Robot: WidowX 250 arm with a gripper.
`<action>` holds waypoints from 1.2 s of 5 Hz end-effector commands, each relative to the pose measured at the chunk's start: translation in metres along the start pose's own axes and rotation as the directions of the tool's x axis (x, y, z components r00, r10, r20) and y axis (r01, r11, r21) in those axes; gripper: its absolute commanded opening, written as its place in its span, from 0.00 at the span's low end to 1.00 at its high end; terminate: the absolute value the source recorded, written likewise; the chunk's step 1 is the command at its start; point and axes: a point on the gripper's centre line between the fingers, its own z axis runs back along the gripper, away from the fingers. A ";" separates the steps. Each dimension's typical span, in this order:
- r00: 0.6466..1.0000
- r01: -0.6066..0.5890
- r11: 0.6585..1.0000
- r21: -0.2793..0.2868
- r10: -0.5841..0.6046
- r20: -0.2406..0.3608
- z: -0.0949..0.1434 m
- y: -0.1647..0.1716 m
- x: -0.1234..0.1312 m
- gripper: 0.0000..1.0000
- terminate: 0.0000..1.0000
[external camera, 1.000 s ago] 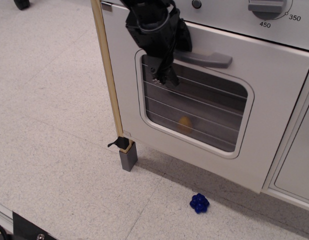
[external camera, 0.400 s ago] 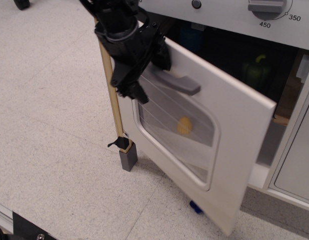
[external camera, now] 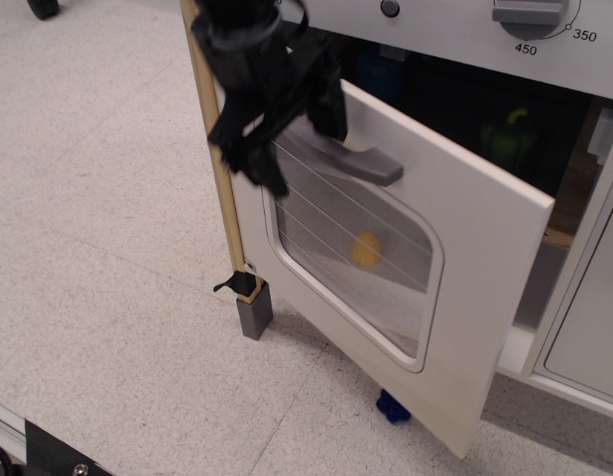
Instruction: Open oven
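The oven door (external camera: 465, 297) stands ajar, hinged on its left side, with its right edge swung out toward me. It is white with a rounded clear window (external camera: 356, 258) crossed by thin wires and a grey bar handle (external camera: 361, 164). The dark oven inside (external camera: 455, 99) shows behind it. My black gripper (external camera: 295, 149) is at the door's upper left, by the handle's left end. Its jaws are spread apart, one finger (external camera: 255, 169) in front of the door's left part and the other above the handle. It holds nothing.
A yellow object (external camera: 365, 248) shows through the window. A green pepper (external camera: 510, 139) sits inside the oven. A blue toy (external camera: 391, 407) lies on the floor under the door. A wooden strip (external camera: 215, 178) and grey foot (external camera: 254, 312) mark the left corner. A grey cabinet door (external camera: 594, 337) is at the right.
The oven door was shut a second ago and has swung open toward me. Since then the gripper's jaws have spread and the door has eased back slightly.
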 end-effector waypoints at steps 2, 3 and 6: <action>0.996 0.021 0.998 -0.064 -0.027 -0.085 0.028 -0.050 -0.035 1.00 0.00; 0.999 0.025 0.999 0.042 -0.024 -0.030 0.003 -0.043 -0.043 1.00 0.00; 0.994 0.110 0.989 0.097 -0.111 0.011 0.015 0.023 -0.027 1.00 0.00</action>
